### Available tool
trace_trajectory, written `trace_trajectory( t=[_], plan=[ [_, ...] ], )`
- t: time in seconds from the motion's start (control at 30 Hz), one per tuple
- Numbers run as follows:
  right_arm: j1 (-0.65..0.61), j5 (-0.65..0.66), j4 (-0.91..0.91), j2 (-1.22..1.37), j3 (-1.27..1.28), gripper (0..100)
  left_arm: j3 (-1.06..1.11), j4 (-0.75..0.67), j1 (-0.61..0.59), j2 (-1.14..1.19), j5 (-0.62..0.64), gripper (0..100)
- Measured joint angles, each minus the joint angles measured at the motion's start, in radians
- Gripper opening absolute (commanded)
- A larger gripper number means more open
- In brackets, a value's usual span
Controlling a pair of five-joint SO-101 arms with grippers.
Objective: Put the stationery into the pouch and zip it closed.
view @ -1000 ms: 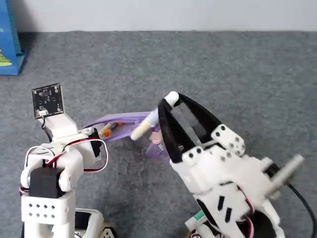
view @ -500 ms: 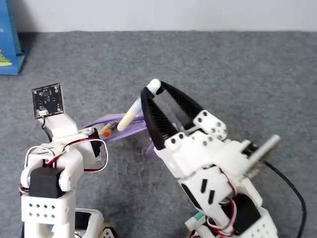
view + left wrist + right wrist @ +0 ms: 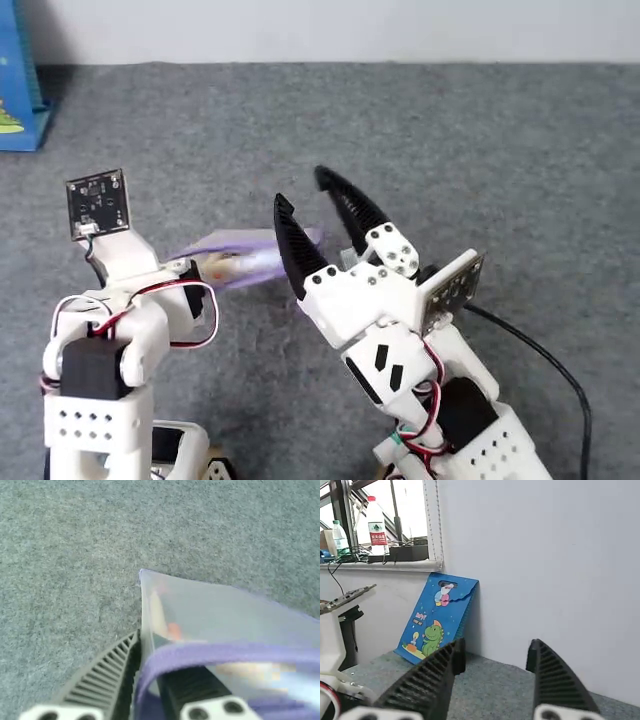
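From the high view, the left gripper (image 3: 192, 270) pinches one end of the translucent purple pouch (image 3: 262, 250), which stretches out over the grey table (image 3: 480, 140) towards the right arm. A pale pen (image 3: 245, 264) and an orange piece (image 3: 214, 268) show through the pouch wall. The right gripper (image 3: 300, 190) hangs just above the pouch's far end, its black fingers spread wide and empty. A blue gift bag (image 3: 16, 90) stands at the table's far edge.

In the left wrist view, the gripper is clamped narrow on the pouch near its purple zip band (image 3: 225, 652). The pen and the orange piece lie inside against the corner.

In the right wrist view, the two fingers stand well apart with nothing between them. They face the gift bag, which leans on a white wall (image 3: 545, 555).
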Motion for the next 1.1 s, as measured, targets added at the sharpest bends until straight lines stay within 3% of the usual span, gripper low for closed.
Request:
trace_trajectory(
  t=[0.27,0.77,1.1],
  plan=[
    [0.0,0.011,0.18,-0.176,0.0,0.5,0.0,0.0,0.0,0.0,0.0,1],
    [0.212,0.044,0.562,-0.373,0.034,0.8,-0.029,0.0,0.0,0.011,0.0,1],
    [0.296,0.044,0.586,-0.37,0.304,0.8,-0.071,0.0,-0.132,0.011,0.0,1]
  ],
)
